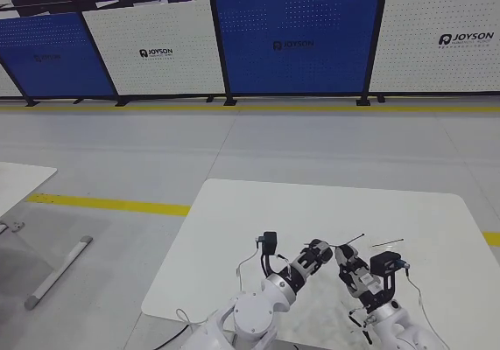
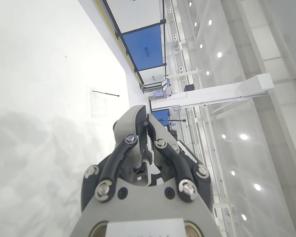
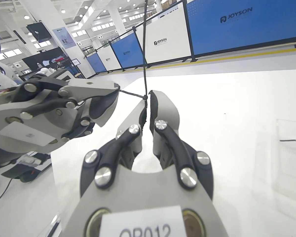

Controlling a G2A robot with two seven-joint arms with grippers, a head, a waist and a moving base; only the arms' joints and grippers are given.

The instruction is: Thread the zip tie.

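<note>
Mid-frame above the desk (image 3: 236, 104), we are gripping the zip tie (image 3: 144, 50) in right hand (image 3: 148, 97) and left hand (image 3: 118, 91), tensioning it for threading.

— What do you have around the work area?
— You have a white table (image 1: 320, 201) in the middle. A second table (image 1: 4, 179) sits at the left edge, well apart from it.
— And on the ground?
— A yellow line (image 1: 109, 205) crosses the grey floor (image 1: 232, 149) from the left and meets your table. On the far side, blue panels (image 1: 298, 44) and white panels (image 1: 153, 48) stand in a row, with a yellow strip (image 1: 232, 108) along their feet.
</note>
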